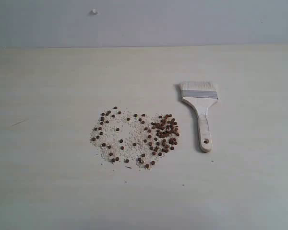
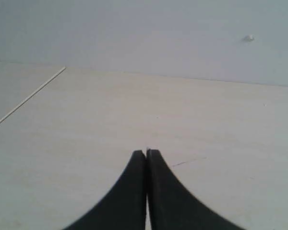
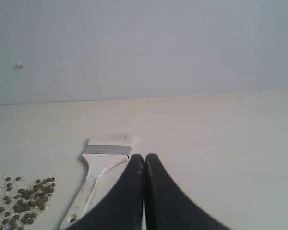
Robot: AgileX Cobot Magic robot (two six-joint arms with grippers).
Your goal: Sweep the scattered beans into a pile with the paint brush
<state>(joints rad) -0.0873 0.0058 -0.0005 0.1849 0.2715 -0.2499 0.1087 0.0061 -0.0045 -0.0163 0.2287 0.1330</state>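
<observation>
One paint brush [image 3: 107, 149]; ahead of and below closed right hand [image 3: 144, 156]; seemingly untouched

the flat, wide paint brush [image 1: 200, 108], with a pale unpainted wooden handle, silver metal ferrule and whitish bristles, lies flat ahead of the right gripper [image 3: 144, 156], apart from it. its bristles point away from the gripper, and the handle end with its small hole points back toward it. the tiny round reddish-brown beans [image 1: 134, 136], mixed with fine whitish crumbs, lie scattered in a broad loose patch on the brush's left side. they are densest along the edge nearest the handle.
</observation>
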